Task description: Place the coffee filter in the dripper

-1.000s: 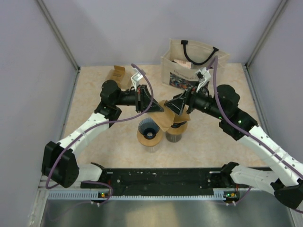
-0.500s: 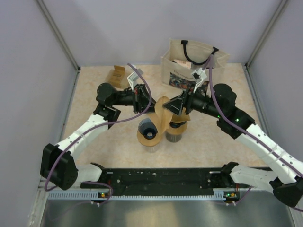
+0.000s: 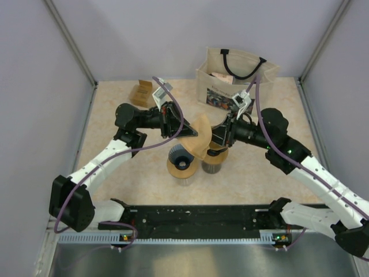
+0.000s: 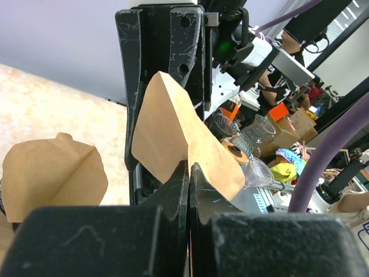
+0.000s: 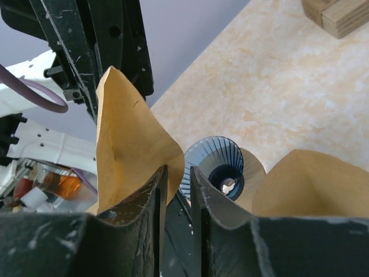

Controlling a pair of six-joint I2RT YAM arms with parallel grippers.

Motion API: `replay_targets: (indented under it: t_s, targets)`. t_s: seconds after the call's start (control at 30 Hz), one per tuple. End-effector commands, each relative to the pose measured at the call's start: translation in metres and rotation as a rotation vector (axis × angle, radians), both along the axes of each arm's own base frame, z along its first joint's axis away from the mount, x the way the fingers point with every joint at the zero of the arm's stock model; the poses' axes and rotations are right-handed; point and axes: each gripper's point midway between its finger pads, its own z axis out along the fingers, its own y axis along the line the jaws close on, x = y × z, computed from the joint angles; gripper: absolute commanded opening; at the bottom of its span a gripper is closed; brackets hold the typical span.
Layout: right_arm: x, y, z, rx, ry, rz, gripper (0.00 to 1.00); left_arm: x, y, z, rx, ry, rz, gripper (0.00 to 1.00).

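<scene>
Left end effector (image 4: 189, 167) pinches the coffee filter (image 4: 173, 124); right end effector (image 5: 179, 176), narrow around its opposite edge, should clamp before spreading

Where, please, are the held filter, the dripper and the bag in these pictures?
held filter (image 4: 173, 135), left wrist view, middle of the folded paper.
dripper (image 5: 212, 154), right wrist view, its ribbed inner wall.
bag (image 3: 214, 86), top view, its front panel.

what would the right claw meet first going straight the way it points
The coffee filter at the right claw tips; just behind it the left claw, pinching that filter, though depth is unclear.
</scene>
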Motion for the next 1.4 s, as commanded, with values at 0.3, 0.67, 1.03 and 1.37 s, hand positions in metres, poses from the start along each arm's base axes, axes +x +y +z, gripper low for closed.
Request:
replay_targets:
  t_s: [0.3,0.67,1.03,1.37]
  targets:
    - [-0.017,0.012,0.033,0.142,-0.055,0.121,0.27,-0.005,0.002,0.007,-0.040,-0.062,-0.010,0.00]
    - [-0.013,0.022,0.025,0.145,-0.038,0.155,0.30,-0.019,0.008,0.014,-0.079,-0.093,-0.048,0.00]
    - [-0.024,0.025,0.030,0.178,-0.060,0.226,0.36,-0.021,0.007,0.015,-0.089,-0.077,-0.091,0.00]
    - [-0.028,0.019,0.033,0.199,-0.025,0.201,0.11,-0.017,0.005,0.011,-0.076,-0.074,-0.077,0.00]
